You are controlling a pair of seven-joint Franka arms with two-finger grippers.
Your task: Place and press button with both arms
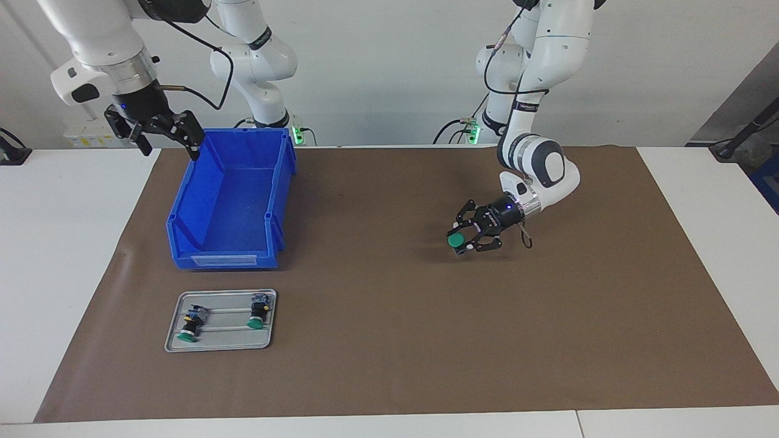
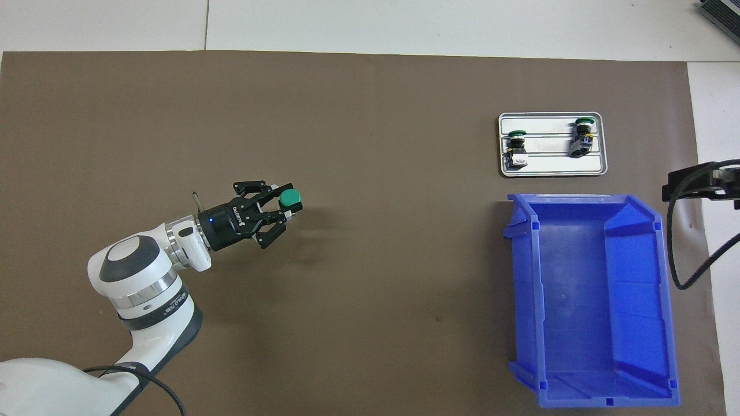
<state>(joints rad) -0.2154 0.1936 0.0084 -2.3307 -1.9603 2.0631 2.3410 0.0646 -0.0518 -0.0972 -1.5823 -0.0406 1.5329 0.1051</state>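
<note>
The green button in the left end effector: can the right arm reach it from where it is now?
Probably yes. The right end effector hangs open over the blue bin's edge, holding nothing. The left end effector holds the button over bare brown mat, cap out, with nothing between them.

The mat point(image 1: 389, 340) covering the table looks like matt brown paper or thin sheet, faintly creased. The bin point(image 2: 589, 300) is glossy blue moulded plastic. The tray point(image 2: 552, 167) is bright brushed metal with ridges. The button point(image 2: 289, 199) has a smooth matt green plastic cap. The arms point(image 1: 548, 164) wear glossy white shells with polished silver rings.
</note>
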